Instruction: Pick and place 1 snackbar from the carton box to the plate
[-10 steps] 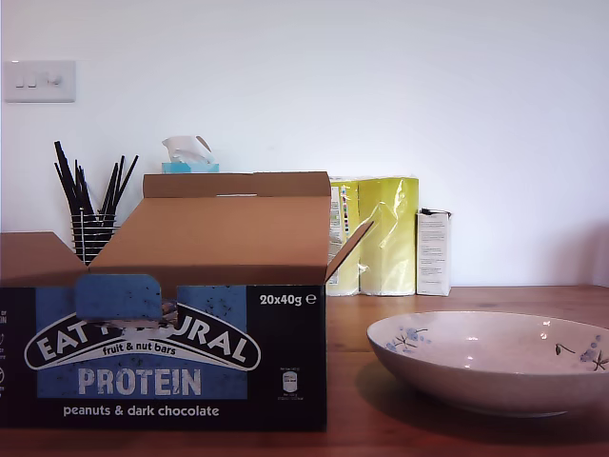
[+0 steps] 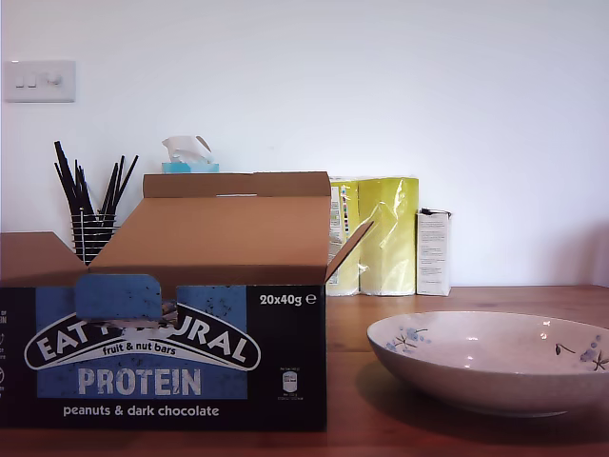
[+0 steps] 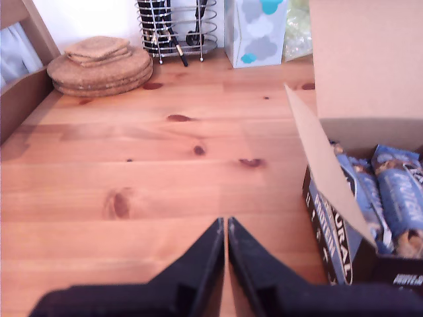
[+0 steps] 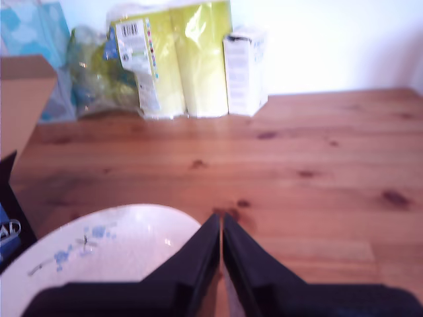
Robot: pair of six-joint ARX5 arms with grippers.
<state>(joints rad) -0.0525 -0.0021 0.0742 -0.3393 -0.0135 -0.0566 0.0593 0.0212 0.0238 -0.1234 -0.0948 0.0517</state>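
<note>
Both of my end effectors, the first (image 3: 227,224) beside the carton box (image 3: 344,231) and the second (image 4: 221,221) at the plate (image 4: 106,254), had their jaws closed together, empty, above the counter (image 3: 165,172). Snackbars (image 3: 400,191) lay inside the open box.

Nothing in the exterior view has visibly changed.
</note>
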